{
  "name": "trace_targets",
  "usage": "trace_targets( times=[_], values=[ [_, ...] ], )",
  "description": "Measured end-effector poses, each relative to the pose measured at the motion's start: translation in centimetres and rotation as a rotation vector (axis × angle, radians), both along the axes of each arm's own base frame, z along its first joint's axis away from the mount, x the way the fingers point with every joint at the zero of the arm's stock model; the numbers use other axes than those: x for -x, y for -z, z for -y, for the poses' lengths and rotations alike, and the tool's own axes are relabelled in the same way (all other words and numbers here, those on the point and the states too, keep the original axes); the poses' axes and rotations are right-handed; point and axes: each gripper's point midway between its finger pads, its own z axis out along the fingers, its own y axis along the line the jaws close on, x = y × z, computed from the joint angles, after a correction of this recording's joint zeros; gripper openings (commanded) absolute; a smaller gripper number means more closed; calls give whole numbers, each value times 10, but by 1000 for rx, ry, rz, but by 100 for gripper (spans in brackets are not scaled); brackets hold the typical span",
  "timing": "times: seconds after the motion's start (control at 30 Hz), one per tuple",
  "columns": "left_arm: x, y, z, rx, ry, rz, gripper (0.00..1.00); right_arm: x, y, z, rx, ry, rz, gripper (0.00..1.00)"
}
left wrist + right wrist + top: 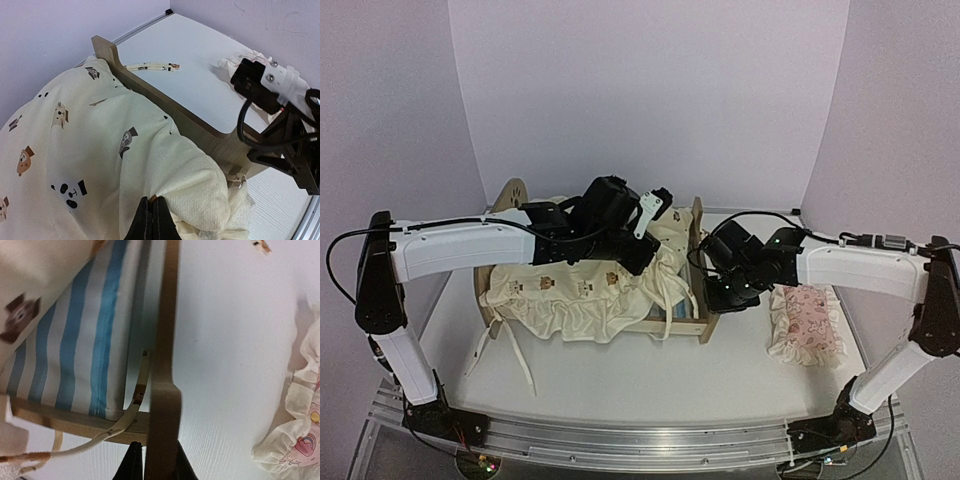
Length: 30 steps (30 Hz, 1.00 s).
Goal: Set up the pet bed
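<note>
Right wrist view, bottom centre: right gripper [156, 460] clamps footboard [167, 330] of pet bed [75, 350]. Left wrist view, bottom centre: left gripper [152, 210] pinches cream cushion [90, 150].

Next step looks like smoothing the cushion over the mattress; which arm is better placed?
Left, probably. The left gripper is shut on the cream cushion, while the right gripper grips the pet bed's footboard, better suited to steadying the frame.
</note>
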Motion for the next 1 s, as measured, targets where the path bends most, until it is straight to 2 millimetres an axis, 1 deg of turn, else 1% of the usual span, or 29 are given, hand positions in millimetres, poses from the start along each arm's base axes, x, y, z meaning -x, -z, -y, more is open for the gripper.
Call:
trace_targets(
  times=[0.03,0.1,0.27,0.37,0.5,0.6,0.73,0.8,0.87,0.9,1.0],
  values=[
    [0,0,0,0,1,-1,0,-3,0,3,-3,26,4,0],
    [1,0,1,1,5,-3,0,-1,0,2,8,5,6,0],
    [3,1,3,8,17,-16,3,15,-4,-14,19,-53,12,0],
    [4,3,5,14,20,-29,8,20,-14,-20,35,-76,30,0],
    [5,8,9,16,27,-55,15,21,-31,-26,53,-93,71,0],
    [6,9,10,16,28,-66,25,19,-40,-27,67,-96,90,0],
    [8,9,11,29,29,-83,44,16,-46,-28,81,-100,107,0],
    [8,9,12,35,25,-93,56,15,-49,-29,85,-102,116,0],
    [9,10,11,36,19,-104,72,15,-51,-29,87,-103,123,0],
    [10,9,10,34,18,-107,75,14,-53,-29,89,-103,126,0],
    [16,6,10,31,15,-120,79,13,-56,-30,94,-105,136,0]
  ],
)
